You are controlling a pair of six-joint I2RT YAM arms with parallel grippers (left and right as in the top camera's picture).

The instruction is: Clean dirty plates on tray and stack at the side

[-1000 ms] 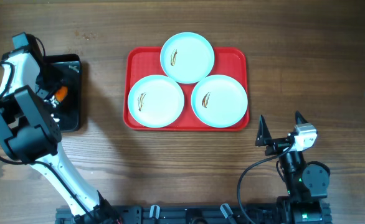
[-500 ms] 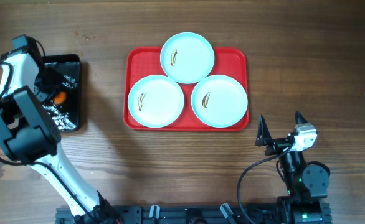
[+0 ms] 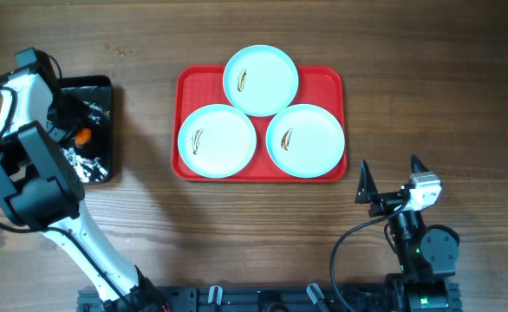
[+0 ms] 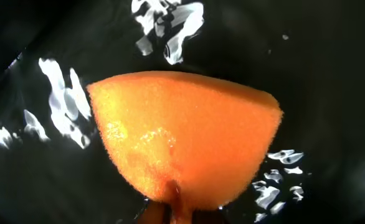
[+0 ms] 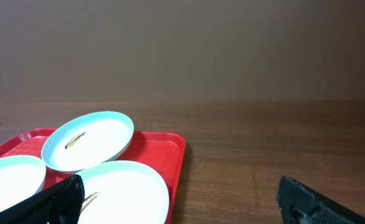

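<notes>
1. Left gripper (image 3: 74, 134): inside black bin (image 3: 103, 94), clamped shut on orange sponge (image 4: 182, 137), apparently pinching its lower edge
2. Right gripper (image 3: 389, 173): spread wide, holding nothing, off the red tray (image 3: 325, 80), past its right front corner
3. Plates (image 3: 217, 140): three on the tray, each smeared, rear one overlapping front pair

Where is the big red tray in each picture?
Overhead: the large flat red plastic tray sits at top centre, under three round pale plates.
Left wrist: not in it; only an orange sponge in a glossy black bin.
Right wrist: lower left, cut off by the picture's edge.
Shared landmark: the plate overhanging the tray's far rim, seen in overhead and right wrist.
</notes>
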